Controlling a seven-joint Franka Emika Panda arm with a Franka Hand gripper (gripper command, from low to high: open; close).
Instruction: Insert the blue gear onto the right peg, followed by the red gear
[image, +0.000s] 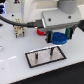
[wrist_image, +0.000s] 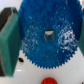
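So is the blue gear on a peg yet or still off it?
Off. The blue gear sits clamped in the gripper, above the table behind the grey plate, clear of both pegs.

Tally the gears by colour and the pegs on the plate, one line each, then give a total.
blue gear, held between the jaws of the gripper: 1
red gear, seen in both views: 1
pegs on the grey plate: 2, counting the right peg
Total: 4

A white table (image: 12, 60) bears a small beige block (image: 20, 32).
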